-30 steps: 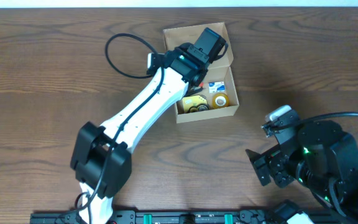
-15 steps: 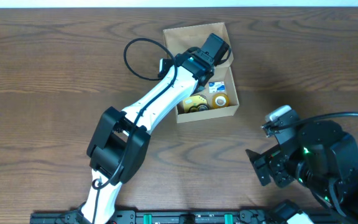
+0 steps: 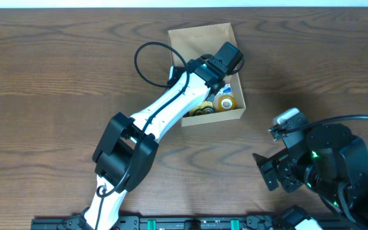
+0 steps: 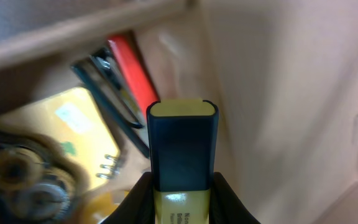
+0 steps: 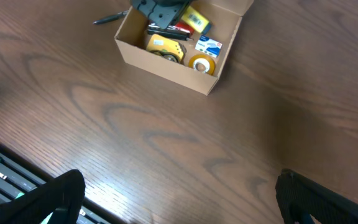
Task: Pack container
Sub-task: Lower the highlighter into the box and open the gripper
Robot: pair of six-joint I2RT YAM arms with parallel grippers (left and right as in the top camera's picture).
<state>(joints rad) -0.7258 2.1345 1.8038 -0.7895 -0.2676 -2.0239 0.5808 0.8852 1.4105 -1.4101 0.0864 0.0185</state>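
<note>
The container (image 3: 213,117) is a brown box. It sits open on the counter (image 3: 56,76), on the far side, well apart from the right arm.

Nearest to the robot, the right fingers (image 5: 55,196) hang high over the bare wood. They are spread as wide as they go and hold nothing.

Farther out is the front part of the box. It already has things in it: a roll of tape (image 5: 201,63), a yellow block (image 5: 160,45) and a small blue and white packet (image 5: 209,45). A red pen (image 4: 132,65) lies deeper in, with some thin black things beside it that I cannot name.

Over the far right part of the box are the left fingers (image 4: 138,202). They are pinched tight on a marker (image 4: 182,149), which is yellow with a dark cap. The marker points down into the box, close to the side wall. From the left wrist view I cannot tell if its tip touches anything yet.

Behind all that, the flap (image 3: 193,41) is open.

So I think most of the packing is done, as at least 5 things are inside. I see one other loose thing on the counter, a dark pen left of the box. What is left looks like this: the left arm lets go of the marker so it drops in, then pulls out. After that the dark pen may need to go in, and the flap may need to be shut.
</note>
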